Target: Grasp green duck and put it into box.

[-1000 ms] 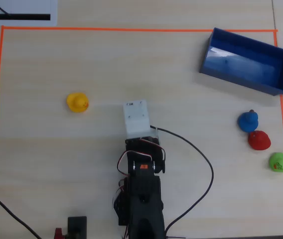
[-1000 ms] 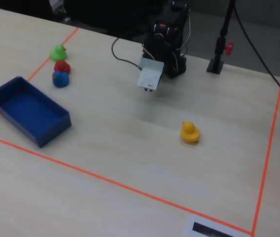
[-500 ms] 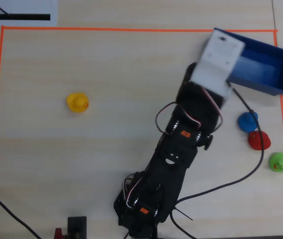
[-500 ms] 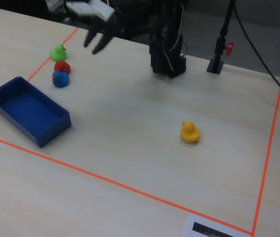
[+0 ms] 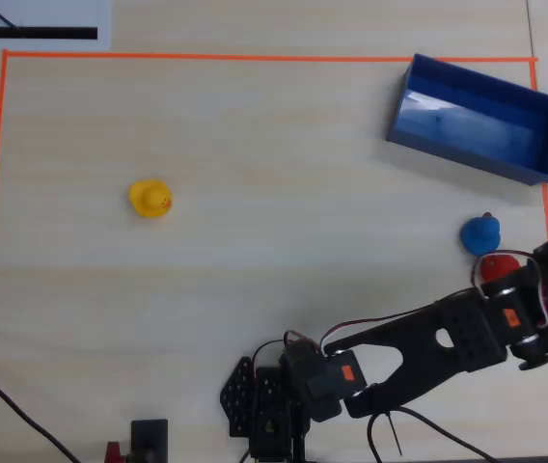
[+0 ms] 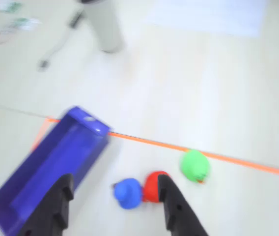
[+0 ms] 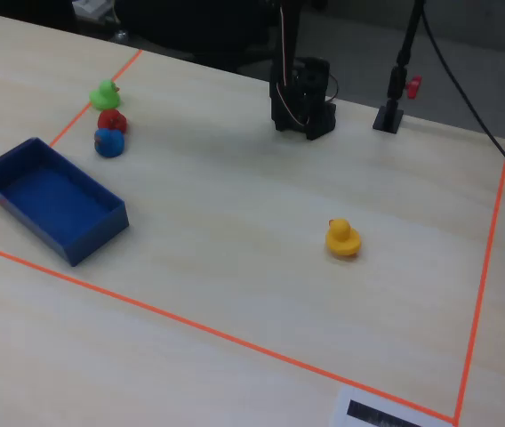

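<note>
The green duck [image 6: 195, 165] stands by the orange tape line in the wrist view, to the right of a red duck [image 6: 154, 186] and a blue duck [image 6: 128, 192]. In the fixed view the green duck [image 7: 104, 93] is the farthest of that row of three. In the overhead view the arm hides it. The blue box [image 6: 93, 140] lies to the left of the ducks, and it shows in the overhead view [image 5: 467, 157] and the fixed view [image 7: 92, 233]. My gripper [image 6: 115, 181] is open and empty, held above the blue and red ducks, with the green duck outside its right finger [image 6: 176, 209].
A yellow duck [image 5: 150, 199] sits alone at the left middle of the taped area. Orange tape [image 5: 255, 57] marks the work area's border. The arm [image 5: 438, 342] reaches from its base [image 5: 269, 400] toward the right edge. A black stand [image 7: 393, 114] is beside the base.
</note>
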Available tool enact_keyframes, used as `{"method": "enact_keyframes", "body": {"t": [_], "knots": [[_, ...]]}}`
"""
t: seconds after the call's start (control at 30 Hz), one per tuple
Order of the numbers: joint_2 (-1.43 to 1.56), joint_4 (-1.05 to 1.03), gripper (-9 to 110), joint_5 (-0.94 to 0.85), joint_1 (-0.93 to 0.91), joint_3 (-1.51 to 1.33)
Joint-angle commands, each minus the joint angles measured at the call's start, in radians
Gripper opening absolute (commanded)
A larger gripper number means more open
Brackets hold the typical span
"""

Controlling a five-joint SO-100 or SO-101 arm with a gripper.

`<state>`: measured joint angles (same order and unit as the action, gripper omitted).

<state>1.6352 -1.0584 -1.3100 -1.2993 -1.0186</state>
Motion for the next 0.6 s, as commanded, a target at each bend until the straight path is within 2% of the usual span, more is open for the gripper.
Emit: {"method": "enact_keyframes", "body": {"t": [0.0, 0.57], "knots": [[-0.140, -0.087, 24, -0.003, -0.063, 0.164], [-0.517, -0.112, 28, -0.198, -0.261, 0.150]]}}
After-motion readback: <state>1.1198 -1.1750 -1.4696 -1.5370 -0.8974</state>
